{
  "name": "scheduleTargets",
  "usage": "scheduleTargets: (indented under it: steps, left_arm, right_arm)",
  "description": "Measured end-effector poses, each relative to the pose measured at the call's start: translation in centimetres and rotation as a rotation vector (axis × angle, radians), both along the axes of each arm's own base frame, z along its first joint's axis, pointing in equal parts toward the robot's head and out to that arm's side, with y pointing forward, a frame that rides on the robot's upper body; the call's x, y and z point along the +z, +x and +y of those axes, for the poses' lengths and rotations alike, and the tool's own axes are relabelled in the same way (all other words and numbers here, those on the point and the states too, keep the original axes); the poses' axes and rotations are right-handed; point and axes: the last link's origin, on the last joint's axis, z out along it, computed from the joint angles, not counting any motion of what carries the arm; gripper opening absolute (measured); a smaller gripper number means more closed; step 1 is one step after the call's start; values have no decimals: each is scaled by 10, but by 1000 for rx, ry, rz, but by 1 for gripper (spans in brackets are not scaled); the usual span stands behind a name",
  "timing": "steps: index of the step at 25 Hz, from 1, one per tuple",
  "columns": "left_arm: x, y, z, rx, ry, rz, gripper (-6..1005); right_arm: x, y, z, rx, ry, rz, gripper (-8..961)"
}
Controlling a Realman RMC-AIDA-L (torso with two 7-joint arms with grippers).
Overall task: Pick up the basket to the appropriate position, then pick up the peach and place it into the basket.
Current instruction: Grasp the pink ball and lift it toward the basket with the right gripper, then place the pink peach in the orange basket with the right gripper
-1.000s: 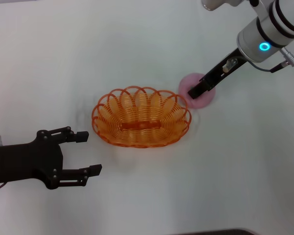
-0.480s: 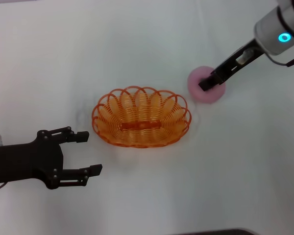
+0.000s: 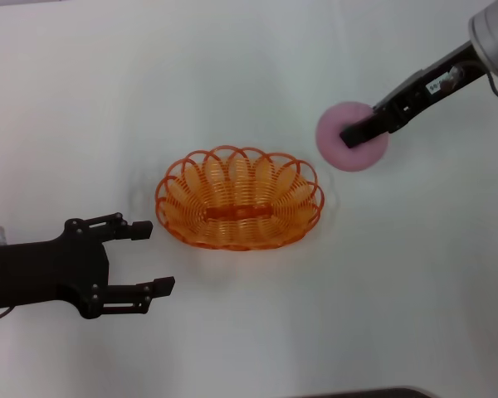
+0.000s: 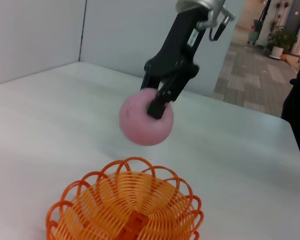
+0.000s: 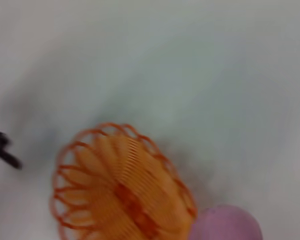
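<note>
The orange wire basket [image 3: 239, 199] rests on the white table near the middle, with nothing in it; it also shows as the basket [image 4: 126, 211] and the basket [image 5: 117, 192]. The pink peach [image 3: 345, 139] hangs in the air to the basket's right and a little beyond it, with my right gripper [image 3: 358, 133] shut on it. In the left wrist view the peach [image 4: 142, 122] floats well above the table under the right gripper [image 4: 159, 104]. The peach [image 5: 225, 224] shows at the bottom edge of the right wrist view, right of the middle. My left gripper [image 3: 143, 259] stands open to the left of the basket, near the front.
The white table [image 3: 232, 75] lies bare around the basket. A table edge and a carpeted corridor with a plant [image 4: 277, 42] show behind the right arm in the left wrist view.
My right gripper has lifted the peach off the table and carried it up and to the right. The left arm and the basket have stayed put.
</note>
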Motion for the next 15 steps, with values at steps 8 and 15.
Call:
scheduleTargets:
  steps: [8,15]
  left_arm:
    - [0,0,0,2,-1,0,847]
    - [0,0,0,2,-1,0,846]
  right_arm:
    - [-12,-14,-8,67,-68,99,304]
    - [-44,-16,-8,100,-126,66,324]
